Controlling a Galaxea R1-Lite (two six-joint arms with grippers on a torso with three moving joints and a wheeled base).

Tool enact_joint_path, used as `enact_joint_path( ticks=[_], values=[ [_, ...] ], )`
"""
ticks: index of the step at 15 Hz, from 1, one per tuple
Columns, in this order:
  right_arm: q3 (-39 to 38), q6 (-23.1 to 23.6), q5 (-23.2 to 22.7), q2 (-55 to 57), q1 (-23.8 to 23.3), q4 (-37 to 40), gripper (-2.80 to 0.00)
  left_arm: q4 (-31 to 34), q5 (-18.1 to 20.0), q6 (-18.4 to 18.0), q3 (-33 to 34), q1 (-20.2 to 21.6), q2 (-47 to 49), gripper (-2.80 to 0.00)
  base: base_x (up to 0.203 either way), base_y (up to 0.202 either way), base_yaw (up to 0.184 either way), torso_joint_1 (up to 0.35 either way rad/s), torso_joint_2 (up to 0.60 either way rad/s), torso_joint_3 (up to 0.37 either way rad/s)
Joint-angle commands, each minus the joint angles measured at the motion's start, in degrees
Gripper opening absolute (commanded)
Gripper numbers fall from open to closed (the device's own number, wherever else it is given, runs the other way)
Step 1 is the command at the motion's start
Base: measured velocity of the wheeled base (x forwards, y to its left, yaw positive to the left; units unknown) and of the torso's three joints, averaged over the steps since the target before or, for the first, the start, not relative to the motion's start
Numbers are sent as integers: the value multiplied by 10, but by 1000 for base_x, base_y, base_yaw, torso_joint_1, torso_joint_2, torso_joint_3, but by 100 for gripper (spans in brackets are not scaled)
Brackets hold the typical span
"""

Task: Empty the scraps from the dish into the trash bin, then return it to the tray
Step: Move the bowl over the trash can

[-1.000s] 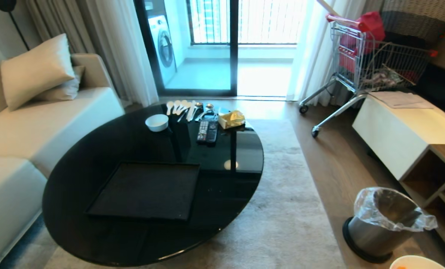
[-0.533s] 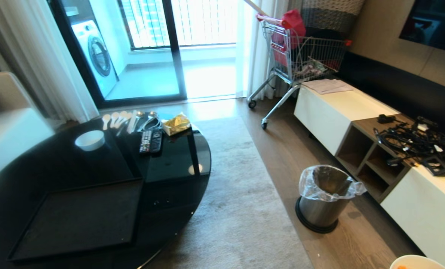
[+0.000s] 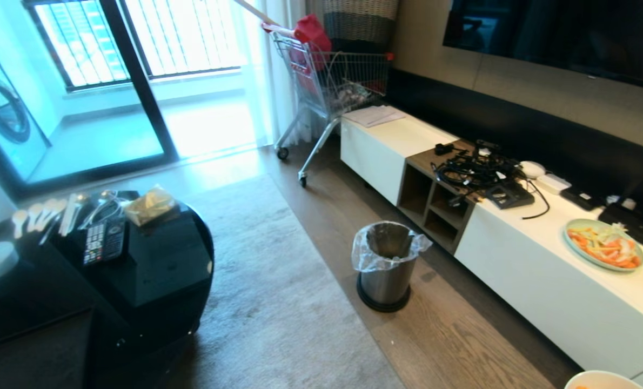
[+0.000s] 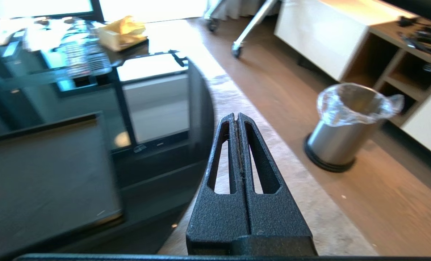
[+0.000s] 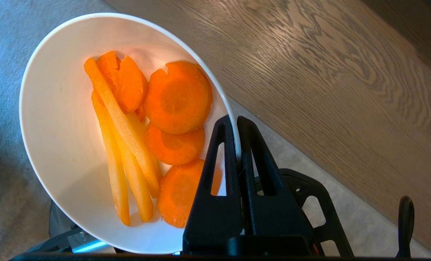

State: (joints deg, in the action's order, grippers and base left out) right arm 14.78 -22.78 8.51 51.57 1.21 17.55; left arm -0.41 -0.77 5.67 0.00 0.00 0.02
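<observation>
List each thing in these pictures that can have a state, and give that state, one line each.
dish: gripped at its rim, holding scraps.
scraps: in the dish, not dumped.
trash bin: upright, open-topped, lined.
tray: on the table, bare where visible.
right gripper: shut on the dish's rim.
left gripper: shut, holding nothing.

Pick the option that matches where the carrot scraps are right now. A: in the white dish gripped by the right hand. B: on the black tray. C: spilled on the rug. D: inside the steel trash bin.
A: in the right wrist view the scraps lie in the dish, with the right hand shut on its rim.
</observation>
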Motion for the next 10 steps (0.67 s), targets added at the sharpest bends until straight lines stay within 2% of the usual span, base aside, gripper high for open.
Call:
enact_joint_path(
  ticks=[1,4,10],
  values=[
    [-3,-1,0,-4,0,1,-280,0,0,0,0,0,0,-280,3,9,-165,-1,2,4],
    [-4,-1,0,-4,0,1,-280,0,0,0,0,0,0,-280,0,6,-132,4,3,2],
    [-4,0,1,-16,0,8,-280,0,0,0,0,0,0,-280,0,3,-7,0,1,0]
  ],
)
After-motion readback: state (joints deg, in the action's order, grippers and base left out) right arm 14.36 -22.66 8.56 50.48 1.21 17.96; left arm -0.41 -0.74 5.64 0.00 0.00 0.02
